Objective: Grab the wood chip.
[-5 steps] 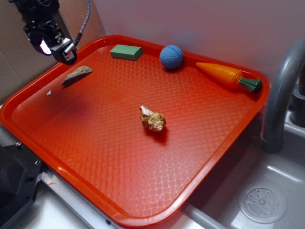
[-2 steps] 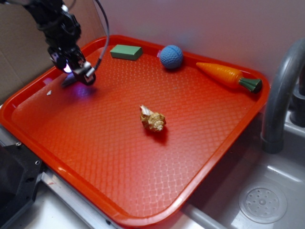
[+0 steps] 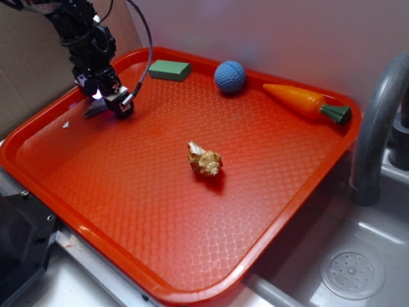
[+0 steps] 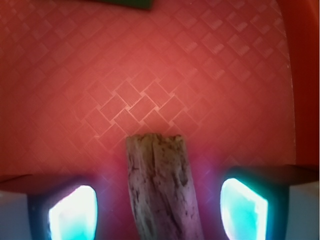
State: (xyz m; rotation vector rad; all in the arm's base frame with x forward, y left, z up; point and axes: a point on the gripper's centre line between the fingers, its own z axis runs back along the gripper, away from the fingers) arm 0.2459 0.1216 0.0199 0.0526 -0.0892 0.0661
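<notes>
My gripper (image 3: 107, 99) hangs low over the far left part of the red tray (image 3: 275, 211), right above the wood chip (image 3: 94, 109). Only the chip's pointed grey end shows, sticking out to the left from under my fingers; whether they touch it I cannot tell. A small white speck (image 3: 65, 125) lies just left of it. Along the back edge sit a green block (image 3: 169, 70), a blue ball (image 3: 230, 76) and a toy carrot (image 3: 305, 103). A tan shell (image 3: 204, 160) rests near the tray's middle, well apart from me. A grey faucet (image 3: 376, 121) curves over the sink (image 3: 358, 256) at right.
</notes>
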